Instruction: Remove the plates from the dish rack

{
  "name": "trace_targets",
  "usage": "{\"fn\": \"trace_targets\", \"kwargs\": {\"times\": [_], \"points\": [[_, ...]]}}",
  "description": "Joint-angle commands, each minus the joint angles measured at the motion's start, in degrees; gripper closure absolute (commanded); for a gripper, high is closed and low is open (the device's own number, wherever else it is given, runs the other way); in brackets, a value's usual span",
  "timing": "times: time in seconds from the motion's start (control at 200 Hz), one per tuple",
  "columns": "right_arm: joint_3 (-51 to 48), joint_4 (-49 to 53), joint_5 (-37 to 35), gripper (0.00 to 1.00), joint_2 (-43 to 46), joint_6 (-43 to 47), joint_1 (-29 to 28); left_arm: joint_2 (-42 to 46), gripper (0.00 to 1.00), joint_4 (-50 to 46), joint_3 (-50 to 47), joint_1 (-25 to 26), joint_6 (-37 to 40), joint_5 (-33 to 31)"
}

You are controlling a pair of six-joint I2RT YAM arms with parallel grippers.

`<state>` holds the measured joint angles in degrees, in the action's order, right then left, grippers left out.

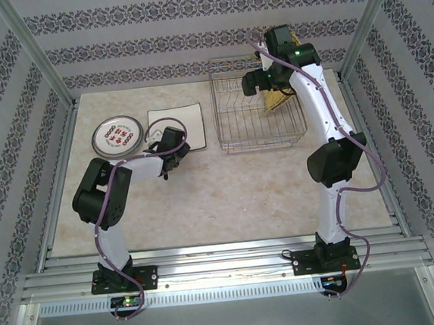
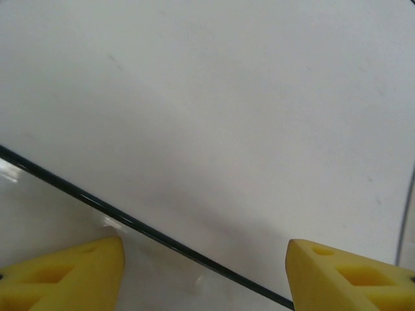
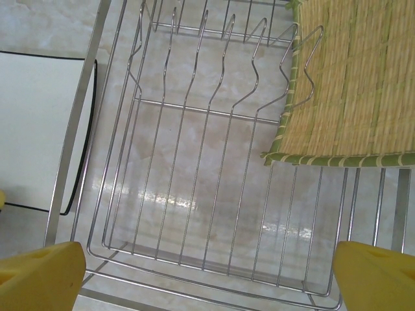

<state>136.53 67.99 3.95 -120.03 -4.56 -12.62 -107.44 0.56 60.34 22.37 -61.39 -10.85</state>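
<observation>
- You are looking at the dish rack (image 1: 253,123), which is sitting on the far right part of the table (image 1: 228,199). Its silver wires are showing up close in the right wrist view (image 3: 194,194).
- One yellow woven-grid square plate (image 1: 278,101) is resting in the rack. It is leaning tilted against the upright divider wires (image 3: 214,78) on the rack's right side, and its green-edged corner (image 3: 350,78) is showing in the right wrist view.
- Your right gripper (image 1: 265,90) is hovering above the rack, just beside that plate. In its wrist view the gripper (image 3: 207,278) is holding its yellow fingertips (image 3: 39,278) spread wide apart with nothing between them.
- The white square plate (image 1: 174,123), edged with a thin dark line, is lying flat on the table just left of the rack.
- Your left gripper (image 1: 168,148) is hanging over this plate's near edge. In the left wrist view the gripper (image 2: 204,278) is spreading its yellow fingertips (image 2: 65,272) wide, grasping nothing, with the plate's white surface (image 2: 227,116) and dark rim line close below.
- A round plate (image 1: 116,135) is lying flat to the left of the white one, a little apart from it. Its red marks are showing as a printed pattern.
</observation>
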Motion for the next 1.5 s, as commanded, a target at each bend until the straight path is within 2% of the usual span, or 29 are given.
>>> {"fn": "trace_targets", "kwargs": {"times": [0.0, 0.21, 0.295, 0.34, 0.375, 0.455, 0.53, 0.605, 0.724, 0.944, 1.069, 1.284, 1.499], "points": [[0.87, -0.15, 0.2, 0.02, 1.21, -0.81, -0.21, 2.99, 0.33, -6.37, -0.47, -0.64, 5.22, -2.06], [3.52, 0.09, -1.77, 0.02, 1.28, -0.58, 0.39, 8.92, 0.24, -10.47, 0.08, -0.27, 11.71, -3.62], [3.99, -2.1, -6.4, 0.02, 1.85, -0.89, 0.67, 13.65, 0.13, -15.36, 3.36, 0.07, 20.55, -7.26], [3.55, -4.08, -9.66, 0.02, 2.19, -1.15, 0.91, 15.92, 0.01, -17.56, 5.95, 0.07, 26.6, -9.0], [3.11, -5.65, -11.58, 0.02, 2.36, -1.25, 1.1, 17.33, 0.0, -19.12, 8.31, -0.19, 31.92, -9.24], [1.13, -9.61, -15.74, 0.02, 2.69, -1.63, 1.75, 18.54, 0.0, -25.1, 16.27, -1.59, 40.8, -7.54], [0.29, -11.35, -18.04, 0.02, 2.27, -2.57, 2.87, 17.07, 0.0, -32.84, 25.81, -3.93, 45.87, -2.69], [-0.32, -12.72, -18.26, 0.02, 1.39, -3.48, 4.16, 12.98, 0.0, -41.68, 36.1, -6.34, 49.59, 2.15], [1.98, -11.86, -17.81, 0.02, -2.2, -4.26, 6.18, 3.37, 0.0, -55.0, 52.88, -9.41, 53.83, 6.44], [11.89, -7.4, -15.86, 0.02, -11.21, -5.15, 7.76, -13.6, 0.0, -69.13, 75.04, -14.9, 54.77, 15.41], [15.63, -7.24, -15.43, 0.02, -14.4, -5.65, 8.48, -20.78, 0.0, -74.13, 84.44, -16.28, 54.87, 16.46], [18.57, -7.58, -13.01, 0.05, -18.62, -6.67, 8.87, -23.04, 0.0, -72.49, 85.3, -17.32, 54.62, 17.79], [19.98, -8.15, -10.78, 0.18, -21.62, -8.22, 8.53, -24.04, 0.0, -71.61, 85.21, -17.99, 54.75, 17.97]]}}
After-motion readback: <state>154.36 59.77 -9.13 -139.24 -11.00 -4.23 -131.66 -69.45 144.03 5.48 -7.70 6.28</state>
